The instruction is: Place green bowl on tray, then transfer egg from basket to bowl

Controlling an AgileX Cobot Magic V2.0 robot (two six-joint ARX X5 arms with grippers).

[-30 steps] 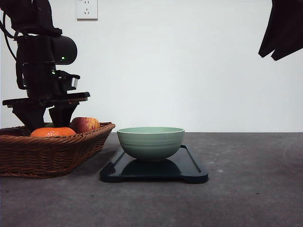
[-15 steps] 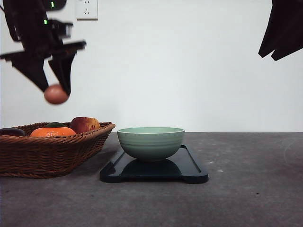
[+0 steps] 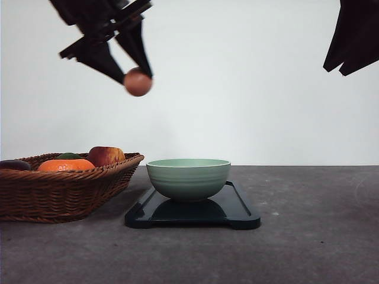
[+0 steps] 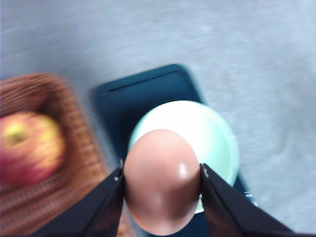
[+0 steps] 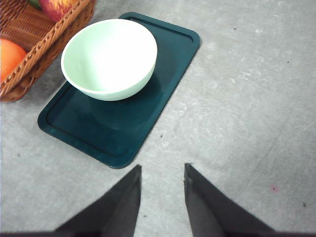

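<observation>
On the grey table [image 3: 308, 248] the bowl [image 3: 188, 177] sat ready on the tray [image 3: 237, 213] beside the basket [image 3: 65, 189], while the left gripper [image 3: 138, 81], fingers clenched on the egg [image 3: 138, 82], hung high between basket and bowl for the drop, right fingers [image 5: 126, 202] parted and empty, before a plain white wall [image 3: 254, 83].

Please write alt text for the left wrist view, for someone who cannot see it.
The left end effector grips a smooth brown egg above a pale green round bowl sitting on a dark navy rectangular tray. A brown woven wicker basket beside the tray holds a red-yellow apple; the picture is motion-blurred.
</observation>
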